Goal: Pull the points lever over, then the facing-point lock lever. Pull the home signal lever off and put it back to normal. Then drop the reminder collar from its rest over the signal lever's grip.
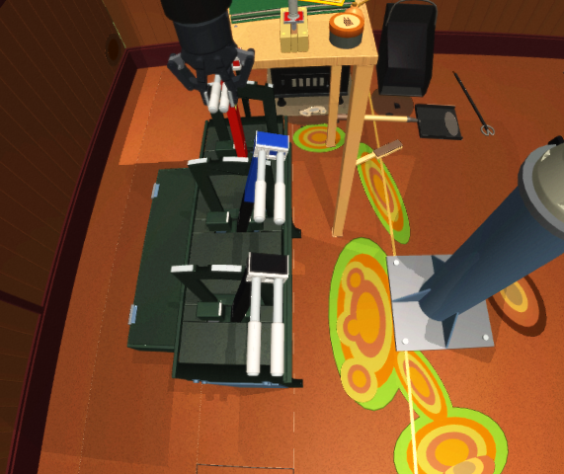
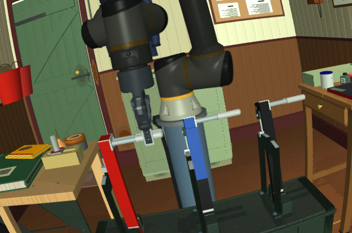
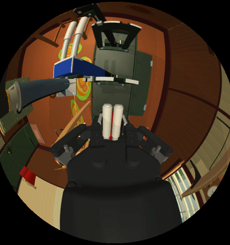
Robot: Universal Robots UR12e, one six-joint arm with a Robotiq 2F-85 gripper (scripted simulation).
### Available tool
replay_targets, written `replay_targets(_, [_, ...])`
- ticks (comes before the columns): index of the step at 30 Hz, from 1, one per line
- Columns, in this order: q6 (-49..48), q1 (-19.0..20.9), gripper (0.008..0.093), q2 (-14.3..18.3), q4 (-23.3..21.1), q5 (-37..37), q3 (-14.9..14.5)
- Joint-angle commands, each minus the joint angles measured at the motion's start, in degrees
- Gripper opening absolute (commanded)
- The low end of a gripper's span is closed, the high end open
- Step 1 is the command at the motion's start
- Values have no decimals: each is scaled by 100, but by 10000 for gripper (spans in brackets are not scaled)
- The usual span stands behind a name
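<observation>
The red home signal lever leans at the far end of the dark green lever frame, its pale twin grip pointing along the frame toward the near end. I have my gripper closed around that grip, coming down on it from above. The blue facing-point lock lever stands in the middle of the frame and the black points lever at the near end, both with their pale grips lying toward the arm's side. The reminder collar sits on its wooden rest on the small table behind the frame.
The wooden table with an orange-topped tin stands right behind the signal lever. The arm's blue pedestal on a grey plate is to the right of the frame. A black scuttle, dustpan and poker lie beyond.
</observation>
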Motion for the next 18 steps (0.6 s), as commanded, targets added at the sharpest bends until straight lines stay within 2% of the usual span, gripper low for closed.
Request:
replay_targets(1, [-5, -11, 80, -7, 71, -38, 91])
replay_targets(18, [-66, -73, 80, -149, -23, -38, 327])
